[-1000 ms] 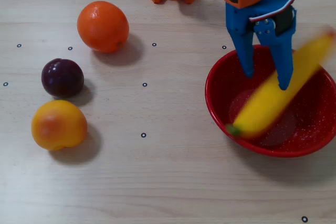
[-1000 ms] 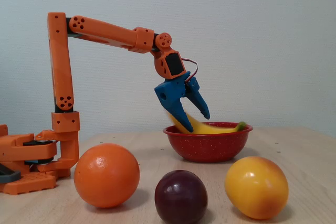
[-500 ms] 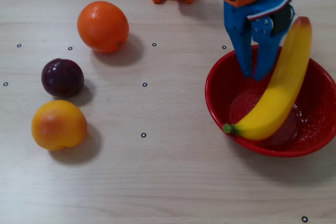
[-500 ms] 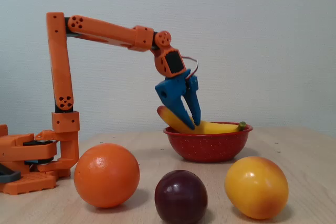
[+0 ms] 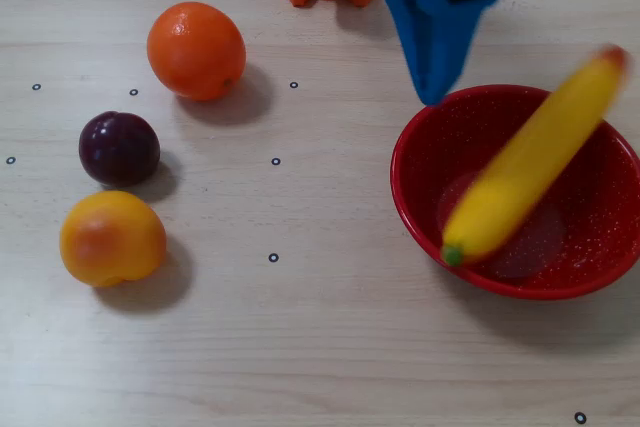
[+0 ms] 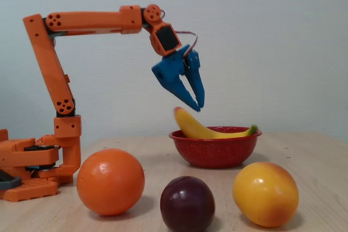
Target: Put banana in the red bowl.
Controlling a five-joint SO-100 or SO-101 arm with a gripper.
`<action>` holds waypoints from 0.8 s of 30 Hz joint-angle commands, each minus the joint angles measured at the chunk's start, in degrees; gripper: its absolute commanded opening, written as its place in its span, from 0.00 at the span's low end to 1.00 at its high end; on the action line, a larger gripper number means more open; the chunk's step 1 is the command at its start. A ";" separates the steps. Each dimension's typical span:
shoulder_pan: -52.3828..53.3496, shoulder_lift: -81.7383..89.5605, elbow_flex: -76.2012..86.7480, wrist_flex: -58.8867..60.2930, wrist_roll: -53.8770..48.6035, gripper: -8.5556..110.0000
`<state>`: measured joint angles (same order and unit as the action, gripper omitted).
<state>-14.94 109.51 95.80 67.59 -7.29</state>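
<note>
The yellow banana (image 5: 530, 167) lies slanted inside the red bowl (image 5: 415, 197), its green stem tip at the near rim and its reddish end over the far rim; it is motion-blurred in the overhead view. In the fixed view the banana (image 6: 198, 129) rests in the red bowl (image 6: 215, 150). My blue gripper (image 6: 198, 107) hangs just above the bowl's left rim, empty, its fingertips close together. In the overhead view the gripper (image 5: 430, 97) points at the bowl's far-left rim and does not touch the banana.
An orange (image 5: 196, 50), a dark plum (image 5: 119, 148) and a yellow-orange round fruit (image 5: 112, 238) sit on the left of the wooden table. The orange arm base (image 6: 32, 167) stands at the far edge, left in the fixed view.
</note>
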 commanded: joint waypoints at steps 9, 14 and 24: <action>8.09 25.40 13.45 0.97 3.87 0.07; 10.46 35.86 25.84 1.67 4.48 0.07; 11.87 57.39 51.33 0.26 3.87 0.07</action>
<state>-3.87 163.04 147.13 68.47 -3.78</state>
